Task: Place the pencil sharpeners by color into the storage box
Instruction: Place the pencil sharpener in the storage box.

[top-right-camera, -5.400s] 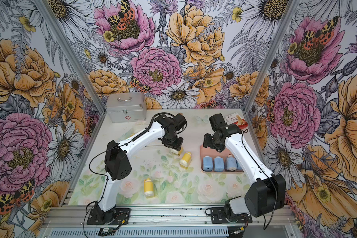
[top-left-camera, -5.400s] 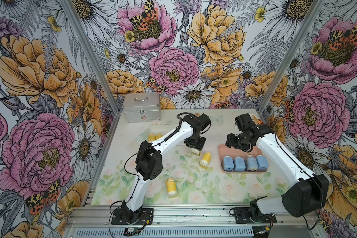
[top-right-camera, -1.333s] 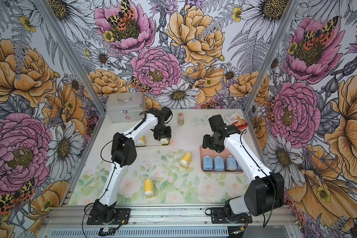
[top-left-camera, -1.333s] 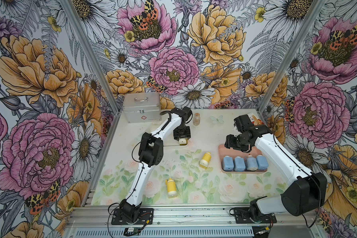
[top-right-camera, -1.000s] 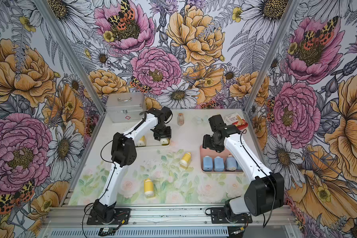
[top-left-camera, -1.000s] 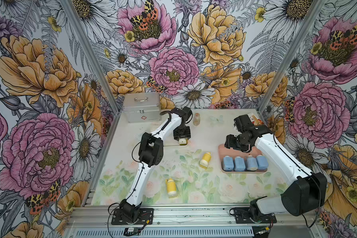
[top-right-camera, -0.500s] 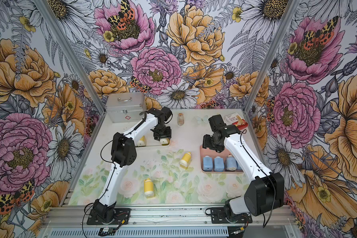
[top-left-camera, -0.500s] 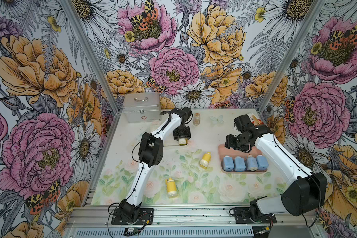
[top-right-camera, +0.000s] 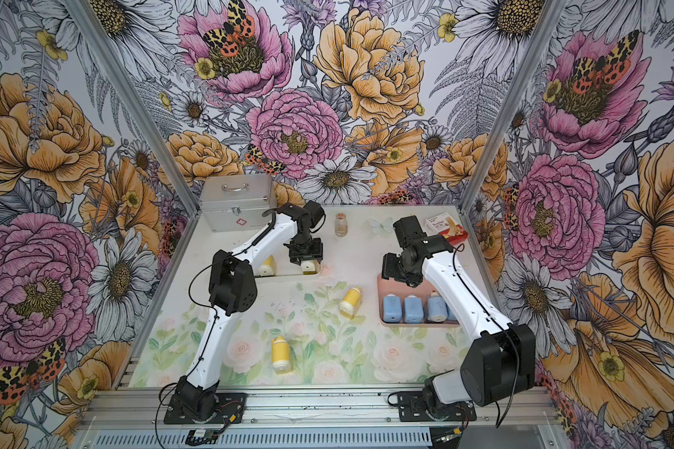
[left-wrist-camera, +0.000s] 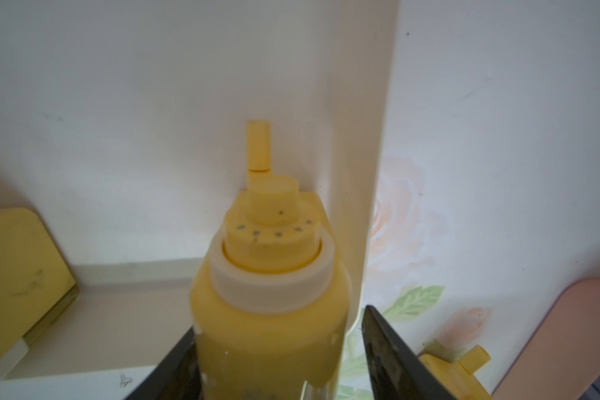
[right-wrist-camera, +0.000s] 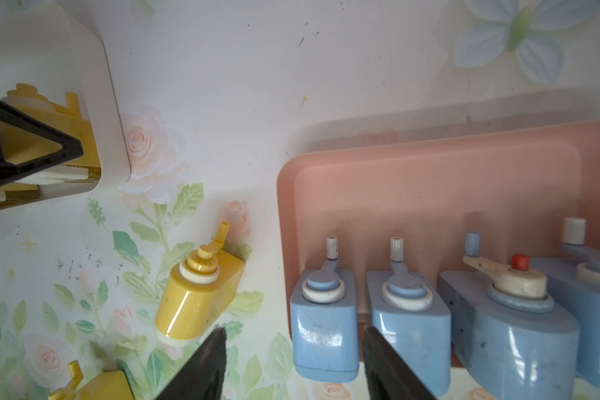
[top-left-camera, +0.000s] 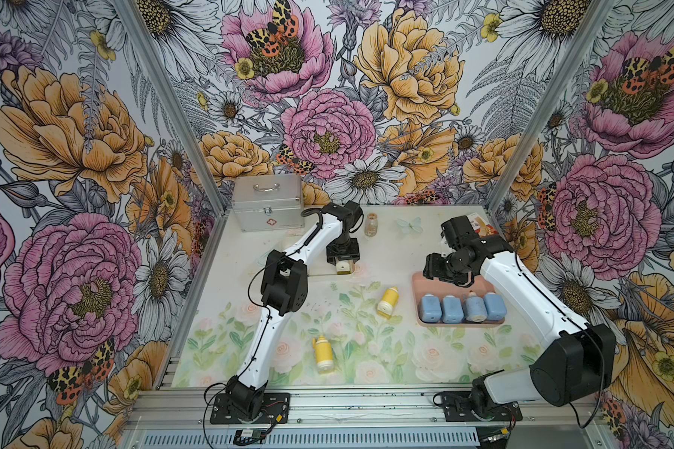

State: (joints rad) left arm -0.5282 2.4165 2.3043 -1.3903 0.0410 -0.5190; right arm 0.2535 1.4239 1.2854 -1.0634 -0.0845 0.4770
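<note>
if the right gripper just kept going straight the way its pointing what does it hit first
Most likely the blue sharpener at the left end of the row in the pink tray: it lies right ahead of the open right gripper. Depth is hard to judge.

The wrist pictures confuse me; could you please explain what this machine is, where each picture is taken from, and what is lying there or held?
It is two robot arms with pincer grippers on a table. Both top views look down from overhead; each wrist view rides on an arm. The left gripper stands open around a yellow sharpener in the white tray. The right gripper hovers open, empty, at the edge of the pink tray holding four blue sharpeners. Two more yellow ones lie on the table; a vial, metal case and carton sit at the back.
</note>
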